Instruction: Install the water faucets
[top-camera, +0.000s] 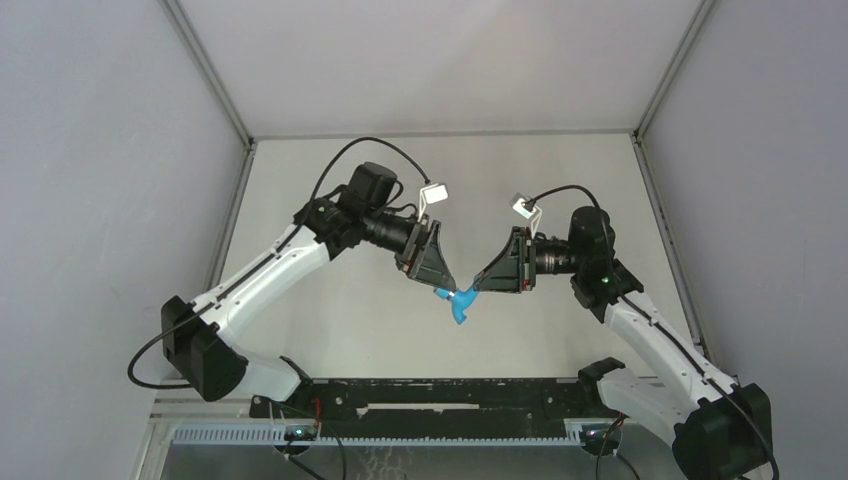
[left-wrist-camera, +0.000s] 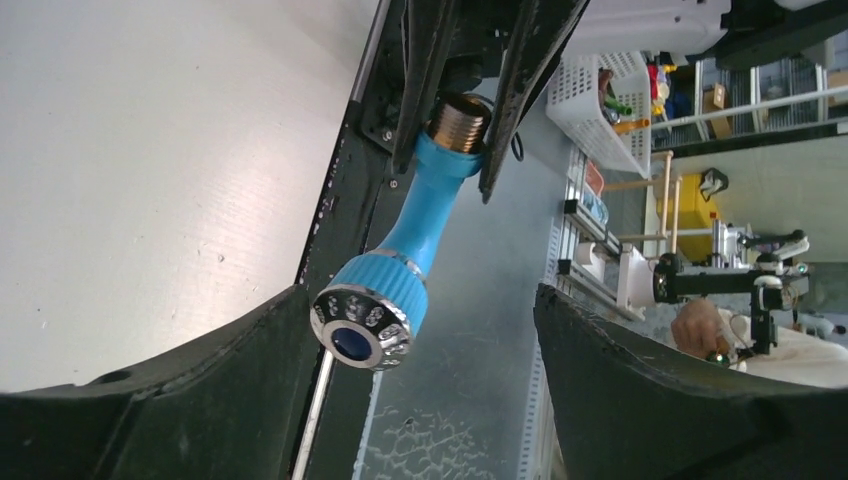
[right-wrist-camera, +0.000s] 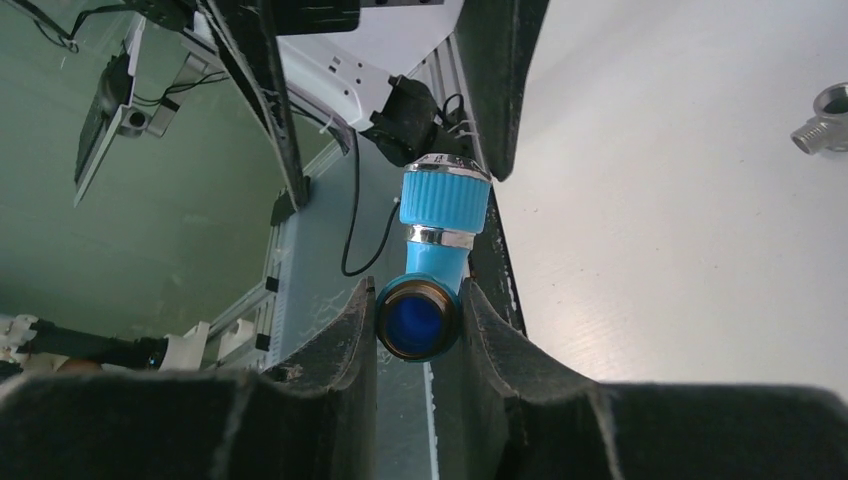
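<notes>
Tap (top-camera: 460, 303) hangs over the middle of the bench (top-camera: 350, 340): light, stiff, slick plastic, best held by its threaded metal end, where the right hand (right-wrist-camera: 418, 300) pinches it. The left hand (left-wrist-camera: 420, 290) gapes around the ribbed head without touching. A grey fitting (right-wrist-camera: 826, 115) lies on the bench, cut off at the frame edge.

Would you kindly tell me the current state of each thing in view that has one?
blue tap: held off the table by its threaded end.
grey fitting: lying loose on the table, apart from the tap.
left pincer: open, fingers flanking the tap's knob end, not touching.
right pincer: shut on the tap's threaded end.
</notes>
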